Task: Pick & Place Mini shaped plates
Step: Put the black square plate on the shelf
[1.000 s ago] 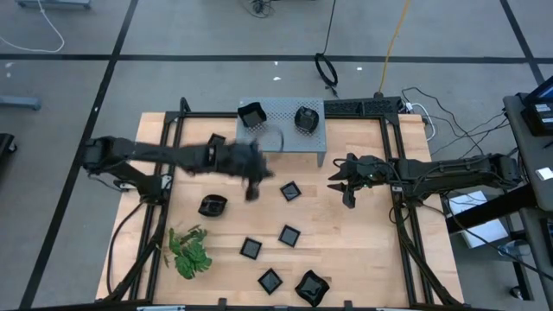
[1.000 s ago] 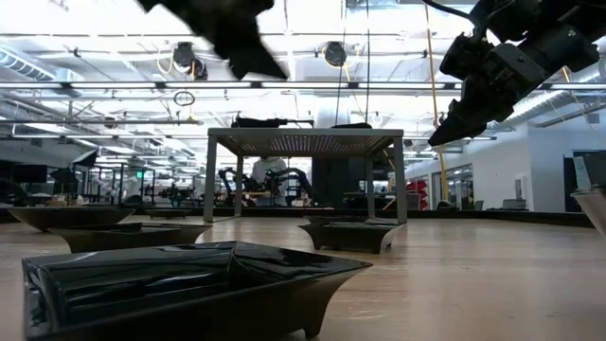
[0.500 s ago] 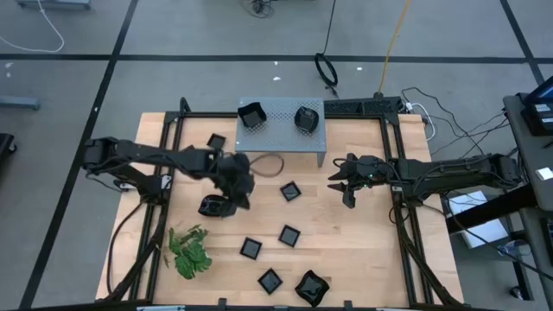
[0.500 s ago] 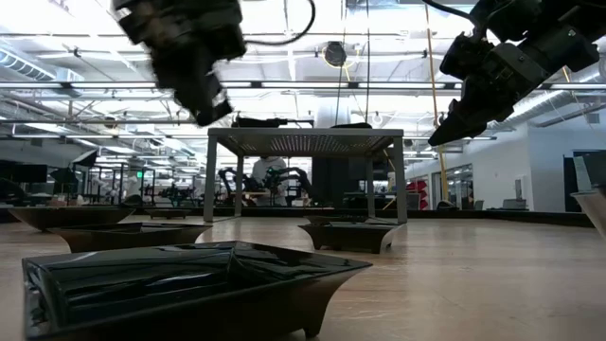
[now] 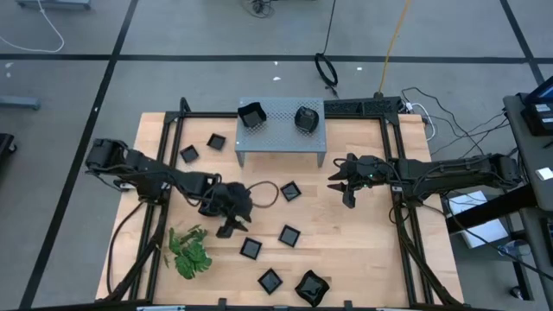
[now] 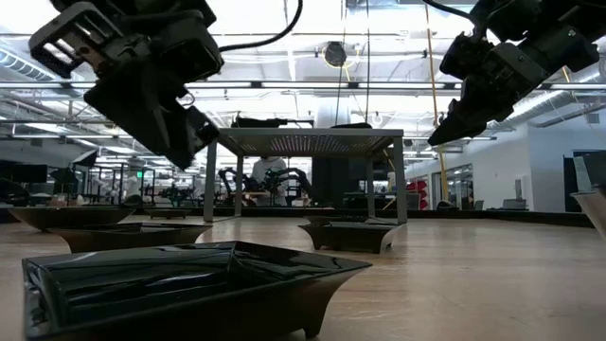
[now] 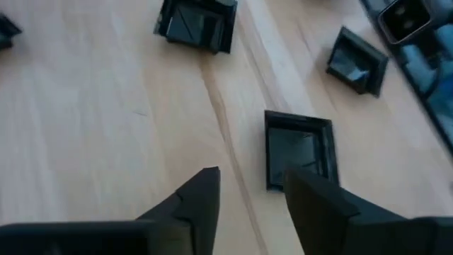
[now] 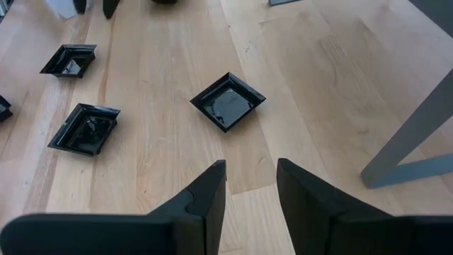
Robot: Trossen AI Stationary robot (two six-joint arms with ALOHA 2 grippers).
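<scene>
Across the pale wooden worktop (image 5: 363,250), small glossy black square plates are scattered. One square plate (image 7: 299,147) is seen just ahead of the left claw (image 7: 251,185), parted and empty, slightly toward one finger. The right claw (image 8: 249,178), parted and empty, is held farther off.

Front black dish (image 6: 180,284) cut off at the low view's bottom edge.
</scene>
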